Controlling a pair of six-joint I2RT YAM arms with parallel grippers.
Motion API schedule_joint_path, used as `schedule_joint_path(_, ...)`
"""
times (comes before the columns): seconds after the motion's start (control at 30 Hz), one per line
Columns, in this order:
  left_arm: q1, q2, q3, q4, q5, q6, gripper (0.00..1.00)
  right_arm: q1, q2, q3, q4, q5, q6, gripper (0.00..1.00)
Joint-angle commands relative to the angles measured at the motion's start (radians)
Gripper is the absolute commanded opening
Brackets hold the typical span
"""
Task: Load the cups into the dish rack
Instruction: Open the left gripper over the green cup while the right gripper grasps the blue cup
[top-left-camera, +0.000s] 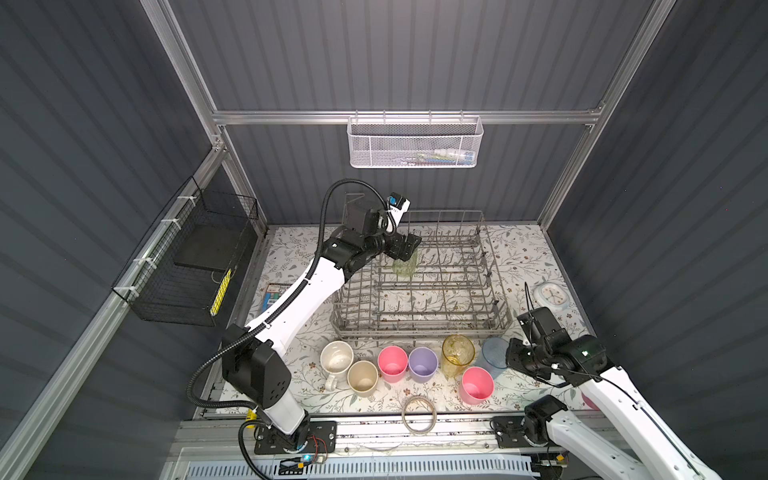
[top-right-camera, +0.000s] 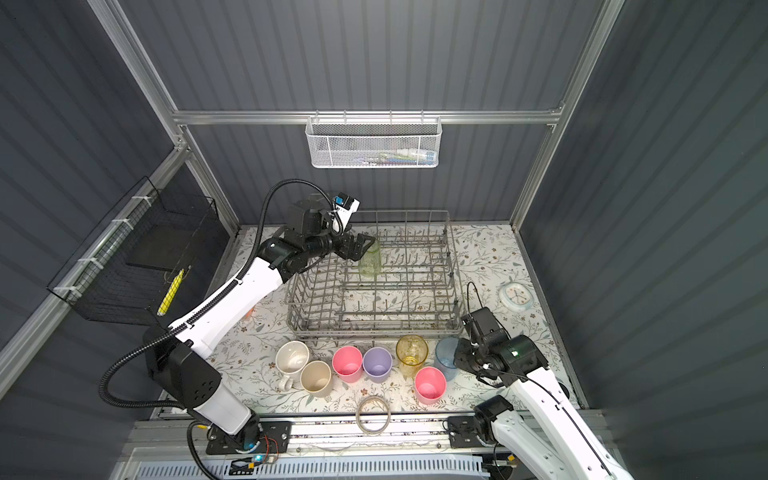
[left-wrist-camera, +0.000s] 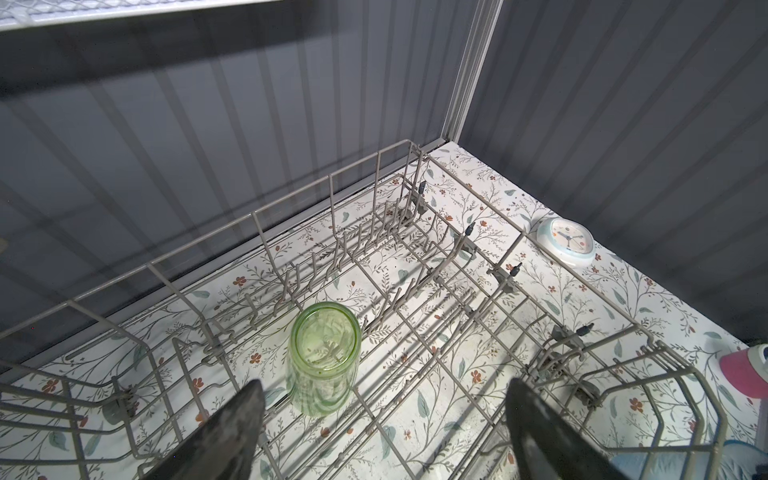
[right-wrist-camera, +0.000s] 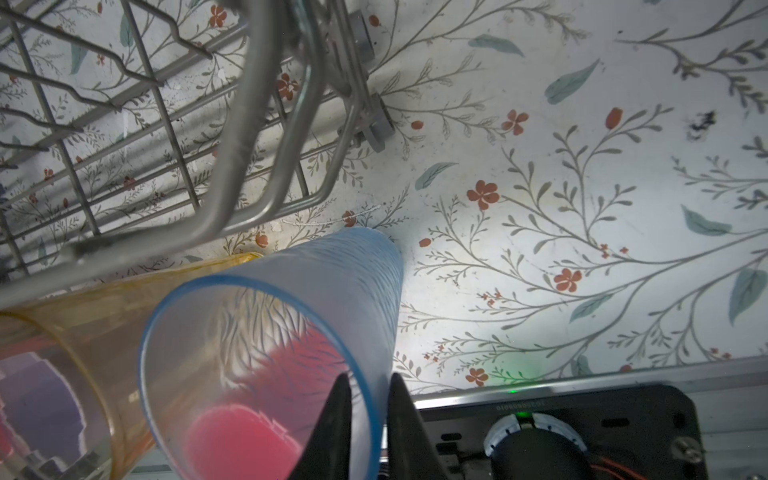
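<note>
Blue see-through tumbler (right-wrist-camera: 291, 316) stands just beside the grey wire dish rack (top-left-camera: 415, 331), your right gripper (right-wrist-camera: 369, 378) pinching its rim. Next, lift it straight up, clear of the rack's side. Your left gripper (left-wrist-camera: 383, 386) hangs open over the green see-through tumbler (left-wrist-camera: 324, 357) inside the rack.
</note>
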Motion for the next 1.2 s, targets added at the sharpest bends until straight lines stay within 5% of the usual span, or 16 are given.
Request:
schedule_joint_path(0.0,-0.005,-0.024,-0.007,0.023,0.004,0.009,0.90,0.006,-0.015,-0.012,-0.022,0.027,0.024,0.10)
schedule_joint_path(0.13,-0.005,-0.023,-0.007,0.025,0.002,0.010,0.90,0.006,-0.035,-0.001,-0.056,0.050,0.038,0.00)
schedule_joint_path(0.63,-0.005,-0.028,-0.017,0.035,0.002,0.010,0.90,0.006,-0.107,0.141,-0.266,0.245,0.115,0.00)
schedule_joint_path(1.0,-0.005,-0.035,-0.016,0.036,0.000,0.010,0.90,0.005,-0.114,0.456,-0.420,0.446,0.114,0.00)
schedule_joint_path(1.17,-0.005,-0.041,-0.023,0.038,0.001,0.012,0.90,0.005,-0.093,0.591,-0.327,0.414,0.029,0.00)
